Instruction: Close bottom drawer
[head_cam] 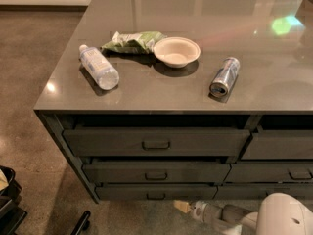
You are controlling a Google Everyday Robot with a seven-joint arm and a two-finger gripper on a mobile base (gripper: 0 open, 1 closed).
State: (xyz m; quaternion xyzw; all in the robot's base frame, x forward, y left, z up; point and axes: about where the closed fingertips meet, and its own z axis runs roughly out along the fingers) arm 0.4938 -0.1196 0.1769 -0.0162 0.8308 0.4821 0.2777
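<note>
The bottom drawer (155, 193) is the slim dark grey front lowest of three stacked drawers on the left side of the counter. Its front sits nearly flush under the middle drawer (155, 172). Its small central handle (156, 196) is visible. My gripper (183, 206) is at the bottom edge of the camera view, just below and right of that handle, with a tan fingertip pointing at the drawer front. My white arm (281, 218) comes in from the bottom right.
On the grey counter (195, 97) lie a plastic water bottle (99, 66), a green chip bag (133, 41), a white bowl (176, 51) and a can on its side (224, 76). More drawers (279, 145) stand to the right. Black base parts (10, 204) sit bottom left.
</note>
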